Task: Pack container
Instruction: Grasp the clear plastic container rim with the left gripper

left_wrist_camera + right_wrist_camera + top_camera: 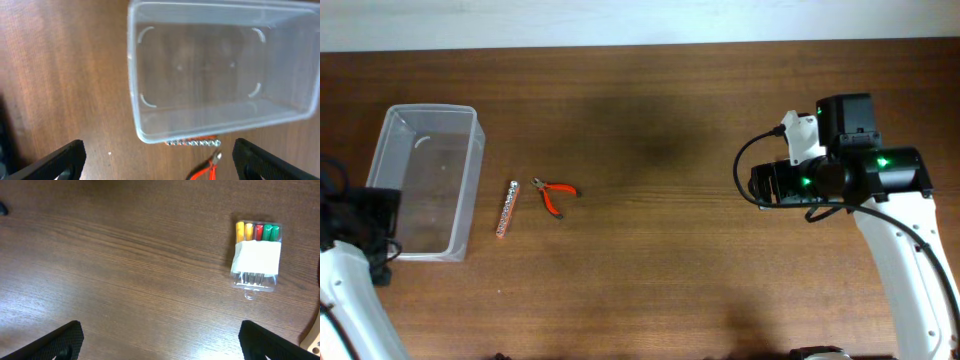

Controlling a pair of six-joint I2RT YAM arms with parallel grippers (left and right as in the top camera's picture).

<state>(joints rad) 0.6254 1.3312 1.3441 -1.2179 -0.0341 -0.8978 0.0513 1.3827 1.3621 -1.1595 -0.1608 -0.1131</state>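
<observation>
Table (670, 250): container (425, 180), pliers (554, 196), bits (507, 208), screwdriver pack (256, 257)

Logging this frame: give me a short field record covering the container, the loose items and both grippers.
container: clear tub, upright, empty, on the table near the left arm
beside container: silver strip and red-handled pliers, both on the table outside the tub
right wrist view: clear pack of coloured-handle tools lying on the table
left gripper: open, holding nothing
right gripper: open, holding nothing
packed so far: nothing
</observation>
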